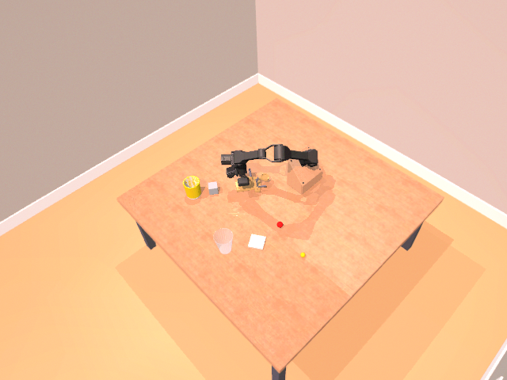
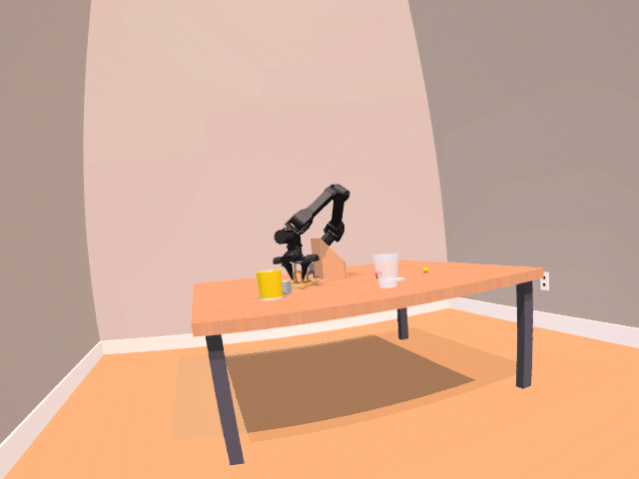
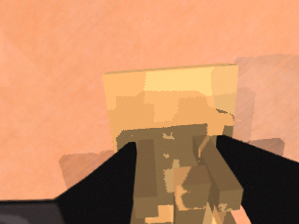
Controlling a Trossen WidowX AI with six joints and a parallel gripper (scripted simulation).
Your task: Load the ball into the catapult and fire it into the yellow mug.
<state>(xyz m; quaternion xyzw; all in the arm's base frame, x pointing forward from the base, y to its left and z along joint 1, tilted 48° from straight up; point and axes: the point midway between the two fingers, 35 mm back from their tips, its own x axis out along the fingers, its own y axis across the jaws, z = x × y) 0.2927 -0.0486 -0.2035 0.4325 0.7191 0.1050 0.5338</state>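
The jaws point(image 1: 244, 188) point(image 2: 298, 278) are closed on the wooden frame of the catapult point(image 1: 257, 189) point(image 2: 314, 282) point(image 3: 170, 81), with one black finger on each side of it. In the wrist view, the fingers come in from the lower left and the lower right, and the uprights of the catapult stand between them in the lower middle. The flat, pale yellow base of the catapult reaches beyond the fingertips, up to the middle of that picture. The catapult rests on the tabletop point(image 1: 286, 327) point(image 2: 350, 296) point(image 3: 56, 61).

Going outward in the top view, a small grey cube point(image 1: 212, 188) point(image 2: 287, 286) is to the left of the jaws. Further left, just beside the cube, the yellow mug point(image 1: 192, 188) point(image 2: 270, 284) stands upright. On the right of the catapult there is a wooden block with a sloped side point(image 1: 302, 178) point(image 2: 329, 261), near to it.

Two balls lie apart from the jaws and outside the catapult: the red ball point(image 1: 280, 224) to the lower right of the jaws, and the yellow ball point(image 1: 303, 254) point(image 2: 425, 269) further in the same direction. Which ball the task means, I cannot tell. At the lower centre are a white square piece point(image 1: 257, 241) and, to its left, a translucent cup point(image 1: 223, 240) point(image 2: 386, 269), upright.
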